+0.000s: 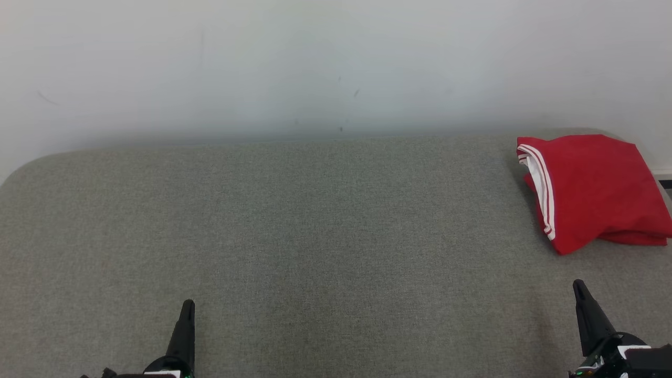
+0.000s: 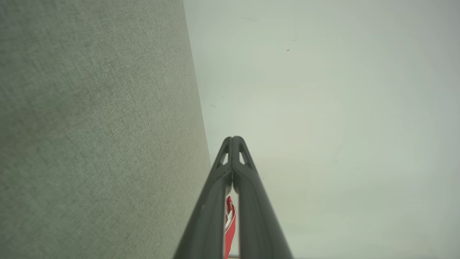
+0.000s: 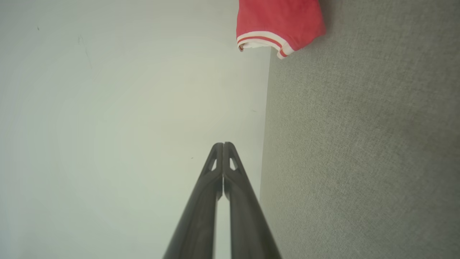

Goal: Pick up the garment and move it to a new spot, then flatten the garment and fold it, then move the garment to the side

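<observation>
Far right on grey cushion (image 1: 315, 236) sat folded red garment (image 1: 593, 191) w/ white-striped hem; my L claw (image 1: 188, 305) & R claw (image 1: 578, 286) clenched, empty.

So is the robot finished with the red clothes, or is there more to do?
It looks about finished. Done: the red garment lies folded in a tidy bundle at the far right side of the grey surface, so the folding and the move aside seem complete. In hand: nothing. The left gripper and the right gripper are both shut, empty and apart from the garment. Left: probably nothing.
</observation>
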Tool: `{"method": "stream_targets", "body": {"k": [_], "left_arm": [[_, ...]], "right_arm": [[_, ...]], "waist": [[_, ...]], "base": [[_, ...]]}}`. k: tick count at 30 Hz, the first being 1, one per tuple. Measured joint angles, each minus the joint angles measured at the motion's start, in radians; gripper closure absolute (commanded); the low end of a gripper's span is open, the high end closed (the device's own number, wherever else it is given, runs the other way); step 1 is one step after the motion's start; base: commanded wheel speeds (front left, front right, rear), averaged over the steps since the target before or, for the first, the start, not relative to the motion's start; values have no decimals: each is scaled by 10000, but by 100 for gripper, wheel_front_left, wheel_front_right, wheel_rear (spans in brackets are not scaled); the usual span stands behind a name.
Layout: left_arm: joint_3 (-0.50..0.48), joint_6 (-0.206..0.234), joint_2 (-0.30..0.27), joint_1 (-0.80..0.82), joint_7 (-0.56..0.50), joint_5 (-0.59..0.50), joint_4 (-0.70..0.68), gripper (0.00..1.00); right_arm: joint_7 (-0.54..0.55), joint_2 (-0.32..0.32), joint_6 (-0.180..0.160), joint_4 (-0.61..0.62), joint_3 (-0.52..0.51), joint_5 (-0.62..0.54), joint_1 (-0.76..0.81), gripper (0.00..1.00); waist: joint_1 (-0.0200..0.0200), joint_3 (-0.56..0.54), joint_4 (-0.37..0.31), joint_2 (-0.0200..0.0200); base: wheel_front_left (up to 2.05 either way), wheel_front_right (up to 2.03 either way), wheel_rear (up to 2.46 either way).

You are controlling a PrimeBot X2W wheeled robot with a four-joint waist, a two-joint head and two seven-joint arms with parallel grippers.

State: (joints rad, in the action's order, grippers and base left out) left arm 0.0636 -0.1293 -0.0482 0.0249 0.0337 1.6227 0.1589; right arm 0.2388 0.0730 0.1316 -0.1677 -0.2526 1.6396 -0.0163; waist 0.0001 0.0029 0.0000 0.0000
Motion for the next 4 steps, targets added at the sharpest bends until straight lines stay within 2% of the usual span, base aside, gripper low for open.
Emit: {"method": "stream_targets", "body": {"k": [4], "left_arm": [[0, 0, 0, 0, 0, 0, 0, 100]], "right_arm": [[33, -12, 2, 0, -15, -17, -2, 100]], "waist": [[0, 0, 0, 0]], "base": [[0, 0, 0]]}}
